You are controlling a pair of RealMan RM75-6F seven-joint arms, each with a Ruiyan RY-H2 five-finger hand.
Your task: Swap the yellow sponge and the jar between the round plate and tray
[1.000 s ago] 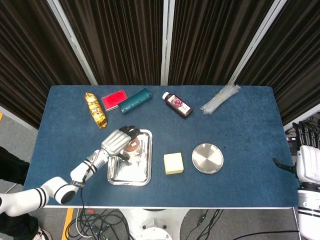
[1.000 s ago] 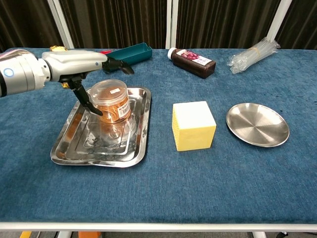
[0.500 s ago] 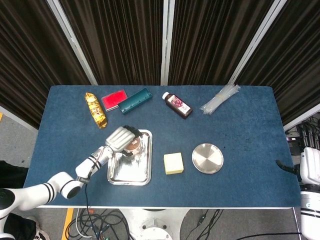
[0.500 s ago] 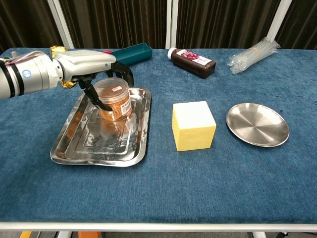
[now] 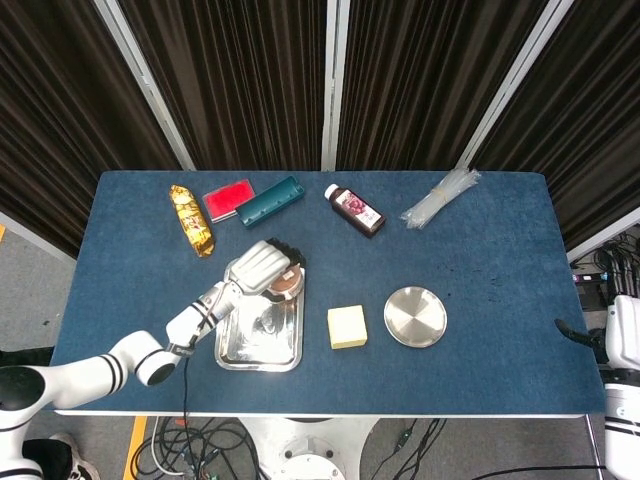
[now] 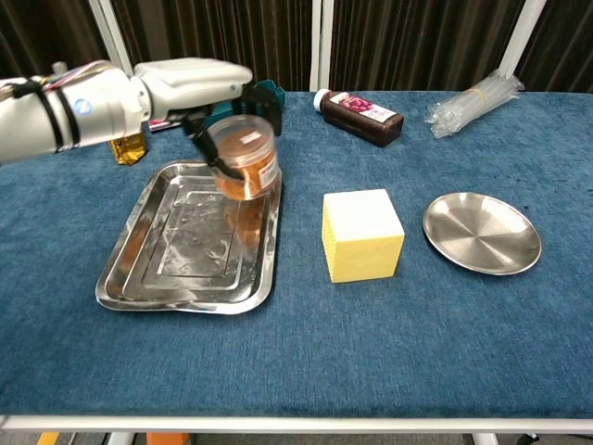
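Neither swap is finished: the jar (image 6: 245, 156) hangs above the tray (image 6: 139, 278), gripped by the left hand (image 6: 206, 83) from the side, arm reaching from the bench's left edge; the yellow sponge (image 6: 361, 234) sits on the bench beside the bare round plate (image 6: 482, 232). The right hand shows at the view's edge, open and empty

Glossy metal tray (image 6: 139, 278) and round plate (image 6: 482, 232), clear plastic jar (image 6: 245, 158), matt porous sponge (image 6: 362, 235), napped blue tablecloth (image 6: 371, 343).
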